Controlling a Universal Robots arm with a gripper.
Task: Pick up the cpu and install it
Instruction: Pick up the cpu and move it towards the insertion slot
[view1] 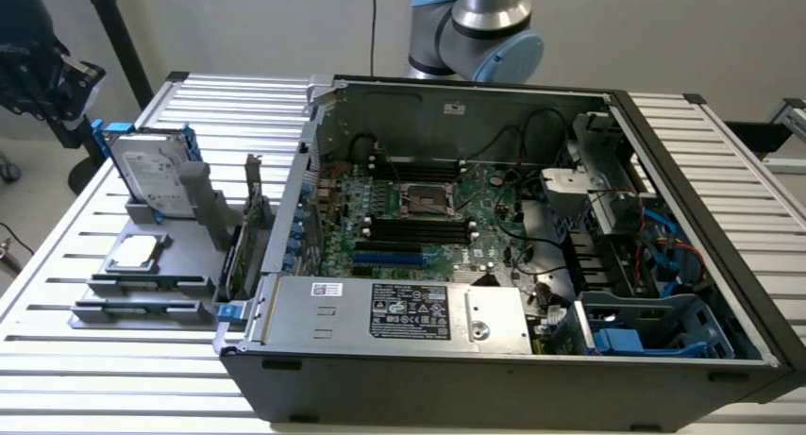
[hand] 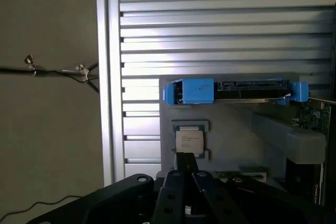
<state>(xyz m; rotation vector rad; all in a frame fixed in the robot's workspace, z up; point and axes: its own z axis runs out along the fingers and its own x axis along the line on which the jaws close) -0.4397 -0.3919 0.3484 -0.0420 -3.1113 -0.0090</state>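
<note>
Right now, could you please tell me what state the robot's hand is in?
Hand: closed, holding nothing; the cpu lies on the grey tray just ahead of it.

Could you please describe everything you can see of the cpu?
The cpu is a flat square chip with a shiny silver metal top and a thin darker rim. It lies flat, top up, in a grey holder on the slatted table, beside the upright hard drive, outside the computer case. Only the holder touches it.

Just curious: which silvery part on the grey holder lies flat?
The small square silver cpu; the bigger silver hard drive in a blue bracket stands upright.
</note>
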